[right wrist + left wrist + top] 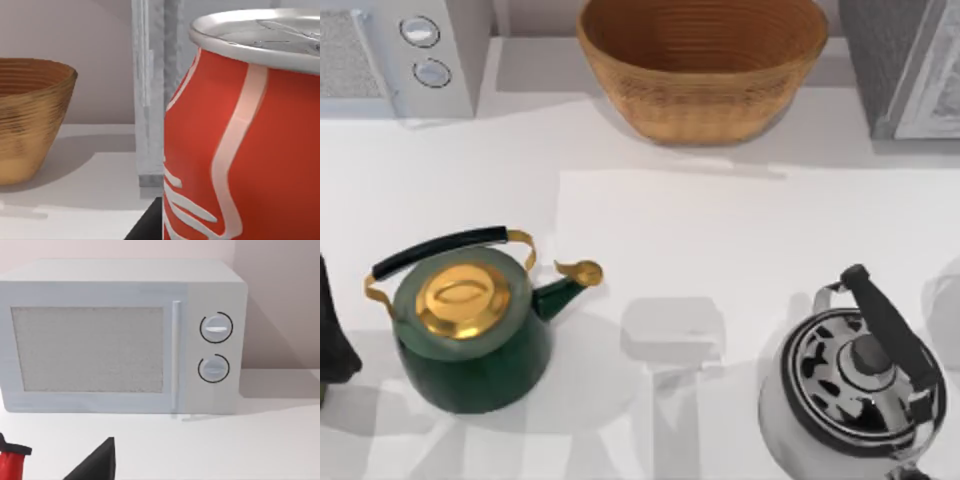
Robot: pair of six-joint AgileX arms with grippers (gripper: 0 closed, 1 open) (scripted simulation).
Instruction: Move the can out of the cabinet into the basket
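The red can [240, 140], with white stripes and a silver top, is very near in the right wrist view. My right gripper [220, 232] is shut on the can, and one dark finger [147, 227] shows at the can's lower side. Behind the can stands the white-framed edge of the grey speckled cabinet [152, 100]. The cabinet [905, 65] is at the table's back right corner. The tan wicker basket [705, 100] sits at the back middle, and the basket [30, 120] stands to one side of the can. My left arm [332, 335] is parked at the left edge.
A white microwave [405, 55] with two dials fills the back left corner, facing the left wrist camera [120, 335]. A green and gold kettle [470, 320] stands front left. A silver kettle [860, 385] with a black handle stands front right.
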